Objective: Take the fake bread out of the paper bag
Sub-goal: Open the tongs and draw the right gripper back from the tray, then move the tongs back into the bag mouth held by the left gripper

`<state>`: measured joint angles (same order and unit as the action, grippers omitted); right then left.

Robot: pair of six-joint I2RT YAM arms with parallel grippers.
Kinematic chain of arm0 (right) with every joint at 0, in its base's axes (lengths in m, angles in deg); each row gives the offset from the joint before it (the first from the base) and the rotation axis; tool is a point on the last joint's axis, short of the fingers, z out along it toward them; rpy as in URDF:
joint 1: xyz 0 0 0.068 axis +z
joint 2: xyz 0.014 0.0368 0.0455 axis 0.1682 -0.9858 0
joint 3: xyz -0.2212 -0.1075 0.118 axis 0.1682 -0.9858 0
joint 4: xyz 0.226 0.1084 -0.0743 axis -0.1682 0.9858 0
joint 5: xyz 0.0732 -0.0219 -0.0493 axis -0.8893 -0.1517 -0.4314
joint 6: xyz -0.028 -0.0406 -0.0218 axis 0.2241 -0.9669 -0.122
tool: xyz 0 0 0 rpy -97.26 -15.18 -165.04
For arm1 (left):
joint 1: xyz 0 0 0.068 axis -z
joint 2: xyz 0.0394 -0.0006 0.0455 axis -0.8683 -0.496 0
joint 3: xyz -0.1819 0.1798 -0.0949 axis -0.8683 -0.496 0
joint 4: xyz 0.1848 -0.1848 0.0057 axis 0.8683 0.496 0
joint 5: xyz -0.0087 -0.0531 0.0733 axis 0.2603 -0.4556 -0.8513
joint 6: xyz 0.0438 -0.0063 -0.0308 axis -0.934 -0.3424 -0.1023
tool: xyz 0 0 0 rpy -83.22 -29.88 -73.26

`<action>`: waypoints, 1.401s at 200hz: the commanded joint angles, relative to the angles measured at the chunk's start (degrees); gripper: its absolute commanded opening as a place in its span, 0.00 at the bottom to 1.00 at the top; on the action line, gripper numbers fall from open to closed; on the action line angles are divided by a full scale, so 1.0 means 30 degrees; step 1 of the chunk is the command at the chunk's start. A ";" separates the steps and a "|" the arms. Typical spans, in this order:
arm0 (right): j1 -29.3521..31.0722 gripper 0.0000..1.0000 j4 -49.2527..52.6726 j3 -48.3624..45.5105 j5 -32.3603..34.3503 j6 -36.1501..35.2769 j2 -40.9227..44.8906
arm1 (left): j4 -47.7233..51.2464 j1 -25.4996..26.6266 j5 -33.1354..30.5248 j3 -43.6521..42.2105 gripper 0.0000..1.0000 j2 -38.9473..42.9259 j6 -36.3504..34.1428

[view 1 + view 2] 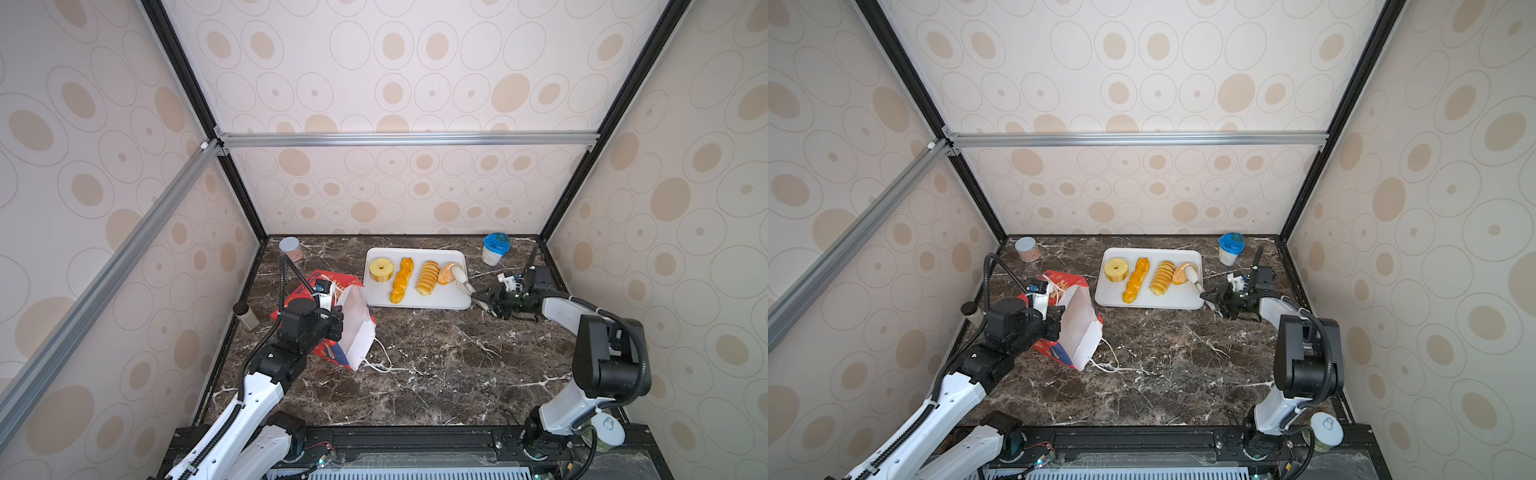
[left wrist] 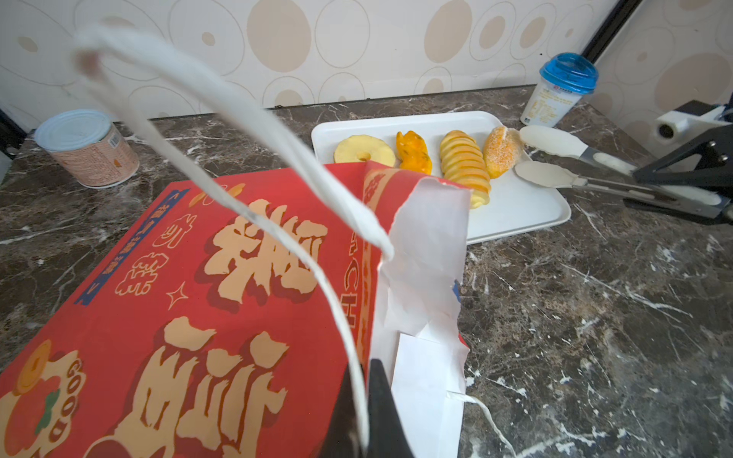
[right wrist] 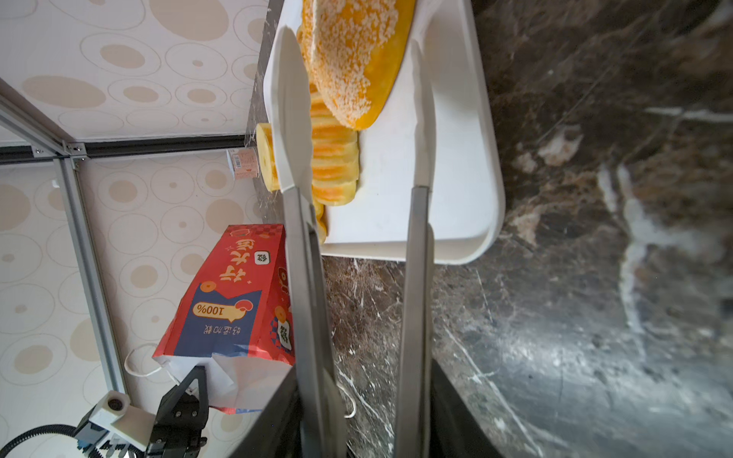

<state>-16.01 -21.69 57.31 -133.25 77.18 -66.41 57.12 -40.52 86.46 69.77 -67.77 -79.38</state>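
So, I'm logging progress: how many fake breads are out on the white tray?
4, side by side on the tray: ring nearest the paper bag, then twisted stick, ridged loaf, sugared bun. More may hide inside the bag.

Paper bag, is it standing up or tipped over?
Tipped over. The paper bag lies slanted on the table, red front up, its white-lined mouth held up by the left gripper pinching its cord handle.

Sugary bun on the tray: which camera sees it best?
The right wrist view: the sugary bun is close, coating sharp, partly cropped, between the tongs. Left wrist shows it smaller; both top views, tiny.
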 commanded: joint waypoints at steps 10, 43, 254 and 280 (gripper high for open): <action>0.0058 0.46 0.1264 -0.1247 0.0045 -0.0667 0.2068 | 0.0806 -0.0045 0.1401 0.1062 0.00 0.0993 -0.1157; 0.0684 0.46 0.2897 -0.1946 -0.0306 -0.1126 0.4135 | 0.1107 -0.0022 0.2479 0.1065 0.00 0.1474 -0.1669; 2.0104 0.44 0.0116 0.0272 0.5045 0.6426 0.6959 | 0.1349 0.1346 0.5052 0.0531 0.00 0.1865 -0.3400; 2.0049 0.44 0.0232 0.1192 0.5344 0.5848 0.5802 | 0.1488 0.1590 0.4793 0.0683 0.00 0.1520 -0.3495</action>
<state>43.97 -17.38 57.39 -119.05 96.45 -47.54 61.38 -36.54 100.49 70.23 -62.67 -87.49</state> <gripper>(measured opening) 0.444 0.047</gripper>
